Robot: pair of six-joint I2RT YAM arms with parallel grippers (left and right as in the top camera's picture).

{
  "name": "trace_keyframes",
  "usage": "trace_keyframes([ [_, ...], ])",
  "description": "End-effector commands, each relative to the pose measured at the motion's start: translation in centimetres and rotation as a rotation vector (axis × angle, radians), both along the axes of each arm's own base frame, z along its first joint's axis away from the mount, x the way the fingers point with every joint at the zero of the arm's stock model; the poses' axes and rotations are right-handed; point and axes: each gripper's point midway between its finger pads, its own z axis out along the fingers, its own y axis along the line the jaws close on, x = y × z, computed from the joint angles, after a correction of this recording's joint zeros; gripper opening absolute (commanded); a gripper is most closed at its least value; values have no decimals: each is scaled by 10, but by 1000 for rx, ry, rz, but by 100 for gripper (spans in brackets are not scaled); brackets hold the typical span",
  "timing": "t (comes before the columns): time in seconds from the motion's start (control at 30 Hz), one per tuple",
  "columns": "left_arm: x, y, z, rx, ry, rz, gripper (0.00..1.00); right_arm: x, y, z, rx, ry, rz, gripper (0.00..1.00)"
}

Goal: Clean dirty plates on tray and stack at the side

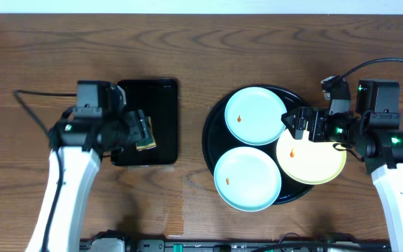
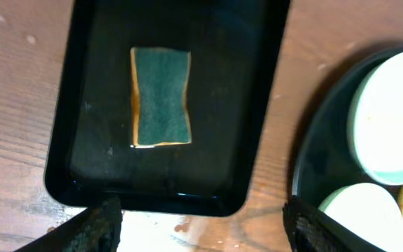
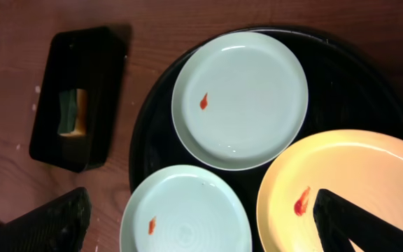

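Note:
The round black tray point(image 1: 208, 137) holds all three plates. One mint-blue plate point(image 1: 255, 115) lies at the back and one mint-blue plate point(image 1: 247, 178) at the front. The yellow plate point(image 1: 317, 162) lies at the right, overhanging the rim. Each has a small orange-red spot. My right gripper point(image 1: 296, 124) is open and empty, above the gap between the back plate and the yellow plate. In the right wrist view its fingers point(image 3: 201, 227) straddle the front mint-blue plate point(image 3: 187, 210) and the yellow plate point(image 3: 341, 175). My left gripper point(image 1: 140, 131) is open and empty above a sponge.
A small rectangular black tray point(image 1: 156, 94) left of the round tray holds a green-and-yellow sponge point(image 2: 161, 96). In the left wrist view the open fingers point(image 2: 201, 231) hang over the tray's near edge point(image 2: 152, 199). Brown wood tabletop point(image 1: 187, 49) surrounds both trays.

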Motion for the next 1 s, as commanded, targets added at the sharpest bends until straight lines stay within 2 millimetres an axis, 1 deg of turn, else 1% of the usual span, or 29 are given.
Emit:
trace_keyframes([
  [0.0,8,13,-17,80,46,1,69,0,5,8,12,-21,28,99],
  [0.07,11,19,-30,116,86,11,65,0,5,8,12,-21,28,99],
  [0.13,16,15,-41,118,106,-6,60,0,5,8,12,-21,28,99],
  [0.2,26,7,-52,121,104,-32,57,0,5,8,12,-20,28,99],
  [0.27,35,3,-62,162,98,-47,49,0,5,8,12,-21,28,99],
  [0.3,39,8,-68,212,100,-42,46,0,5,8,12,-21,28,99],
  [0.4,46,22,-80,342,109,7,39,-1,5,7,12,-16,28,99],
  [0.47,53,23,-91,359,111,12,34,-2,5,7,12,-12,28,99],
  [0.5,55,22,-100,354,127,31,32,-2,5,7,12,-11,28,99],
  [0.63,50,21,-126,344,201,59,25,-2,5,6,12,-9,28,99],
  [0.77,44,12,-155,297,280,35,19,-2,5,6,12,-10,28,99],
  [0.8,43,10,-160,287,293,30,13,-2,5,6,12,-10,28,99],
  [0.83,42,9,-164,285,302,28,8,-2,5,6,12,-9,28,99],
  [0.9,43,9,-164,285,298,28,8,-2,5,6,12,-8,28,99],
  [0.97,47,8,-154,280,284,26,7,-2,5,6,12,-9,28,99],
])
